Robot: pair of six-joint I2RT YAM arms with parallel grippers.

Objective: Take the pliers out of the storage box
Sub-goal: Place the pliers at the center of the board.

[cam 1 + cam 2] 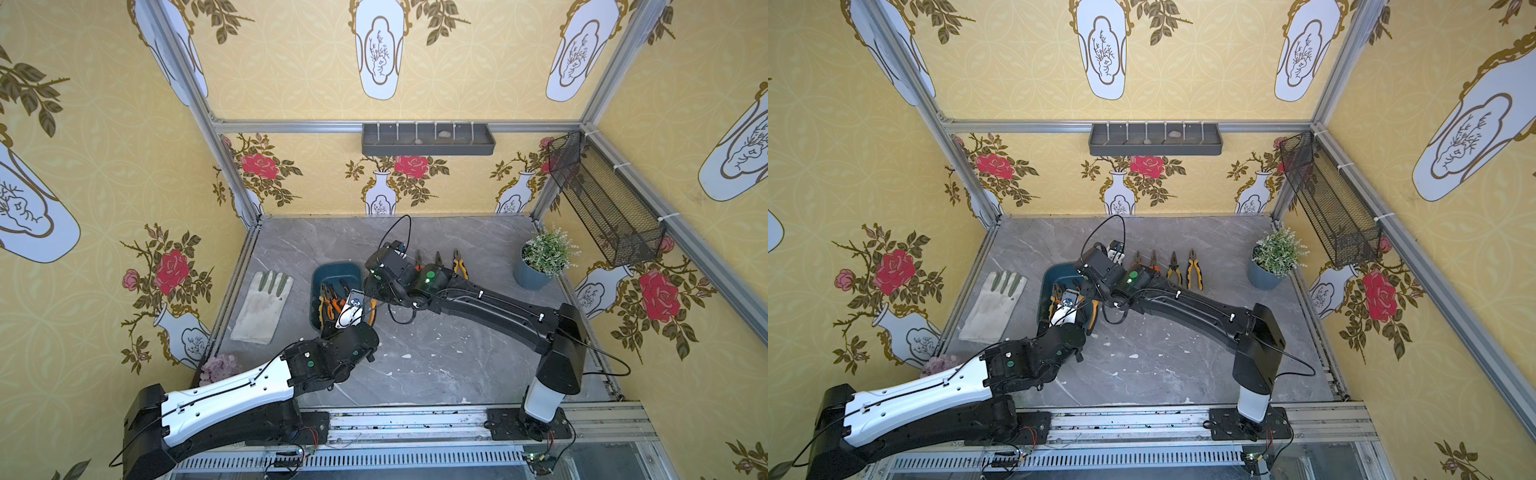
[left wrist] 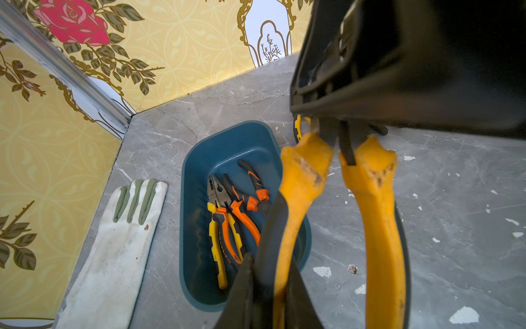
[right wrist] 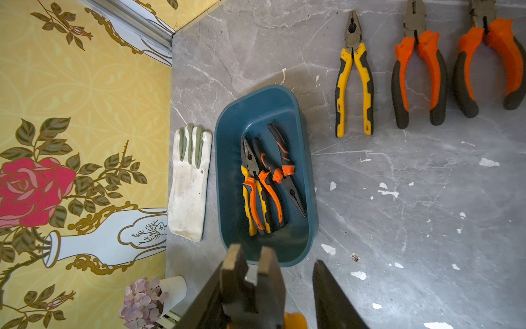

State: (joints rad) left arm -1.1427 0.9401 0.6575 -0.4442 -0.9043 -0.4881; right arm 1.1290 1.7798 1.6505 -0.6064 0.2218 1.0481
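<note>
The teal storage box stands left of the table's middle, with three pliers lying inside. Above its near end my left gripper is shut on one handle of yellow-handled pliers. Their dark metal head sits between the fingers of my right gripper. That gripper is open: one finger lies against the head and the other finger stands apart from it. Several more pliers lie in a row on the table to the right of the box.
A white work glove lies left of the box. A potted plant stands at the back right, and a purple flower in a white cup at the near left. A grey tray and a mesh basket hang on the walls.
</note>
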